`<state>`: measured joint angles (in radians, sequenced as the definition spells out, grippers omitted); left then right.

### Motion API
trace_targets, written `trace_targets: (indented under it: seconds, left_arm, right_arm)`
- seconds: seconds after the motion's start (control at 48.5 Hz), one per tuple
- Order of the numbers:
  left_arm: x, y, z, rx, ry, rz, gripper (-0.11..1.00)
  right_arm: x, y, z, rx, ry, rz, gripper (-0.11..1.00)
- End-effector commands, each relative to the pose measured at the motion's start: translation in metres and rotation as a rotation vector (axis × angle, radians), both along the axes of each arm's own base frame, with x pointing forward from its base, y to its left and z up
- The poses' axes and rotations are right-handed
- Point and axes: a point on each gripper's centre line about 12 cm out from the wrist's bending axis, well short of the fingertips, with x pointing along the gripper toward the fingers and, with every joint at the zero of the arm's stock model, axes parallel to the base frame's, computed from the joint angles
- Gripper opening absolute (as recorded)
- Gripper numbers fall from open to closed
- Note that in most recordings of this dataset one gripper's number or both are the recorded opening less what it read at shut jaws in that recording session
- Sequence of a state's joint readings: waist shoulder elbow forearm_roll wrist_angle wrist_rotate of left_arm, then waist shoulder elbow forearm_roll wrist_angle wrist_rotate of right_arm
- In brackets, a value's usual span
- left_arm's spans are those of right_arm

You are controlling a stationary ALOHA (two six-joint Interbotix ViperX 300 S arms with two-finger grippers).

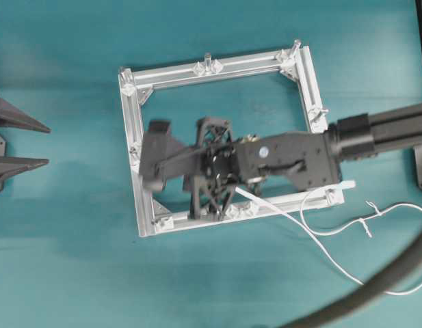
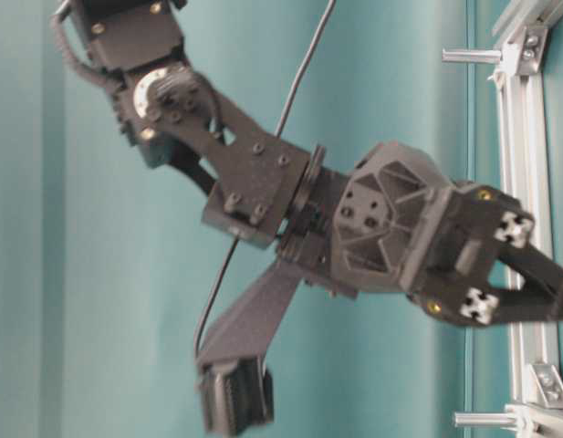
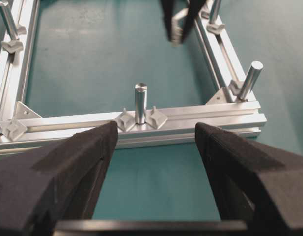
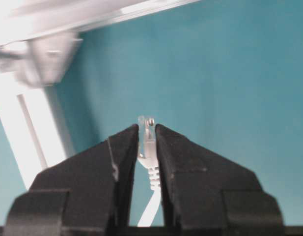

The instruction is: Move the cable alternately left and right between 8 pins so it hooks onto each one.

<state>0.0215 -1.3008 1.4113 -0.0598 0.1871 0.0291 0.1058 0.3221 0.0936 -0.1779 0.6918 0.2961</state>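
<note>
1. In the right wrist view, the right pincer (image 4: 147, 135) is clenched on the clear plug tip and ribbed strain relief of the thin white flexible cable (image 4: 149, 147), its two matt black wedge-shaped fingers (image 4: 117, 162) pressing the plug from both sides.
2. The cable looks light and limp; it will likely sag and follow wherever the plug is led. The stiff moulded plug seems the best place to hold it, since the smooth cord itself could slip through the pads.
3. From overhead, the cable runs from the pincer, out over the frame's lower bar, and lies in loose loops on the matt teal counter (image 1: 60, 273) at lower right.
4. The rectangular brushed aluminium extrusion frame (image 1: 130, 150) is rigid and grooved, with shiny cylindrical steel pins (image 3: 140, 102) standing upright on small triangular brackets. No pin can be seen with cable hooked round it.
5. The left pincer (image 3: 153, 147) is released, its broad black foam-textured fingers spread wide, well short of the frame's near bar.
</note>
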Motion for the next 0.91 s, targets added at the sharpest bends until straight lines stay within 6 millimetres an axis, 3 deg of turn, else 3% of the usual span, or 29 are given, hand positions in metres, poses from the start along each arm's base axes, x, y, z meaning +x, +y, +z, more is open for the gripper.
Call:
trace_targets:
  seconds: [0.0,0.515,0.887]
  left_arm:
    - [0.002,0.0,0.005,-0.01,-0.018,0.0,0.75]
    - [0.001,0.0,0.005,-0.008,-0.018,0.0,0.75]
    - [0.001,0.0,0.005,-0.008,-0.018,0.0,0.75]
  right_arm:
    - [0.007,0.018,0.02,-0.002,-0.041,0.057,0.13]
    - [0.034,0.088,0.035,-0.031,-0.051,0.223,0.13]
    - [0.065,0.115,0.034,-0.031,-0.081,0.263,0.13]
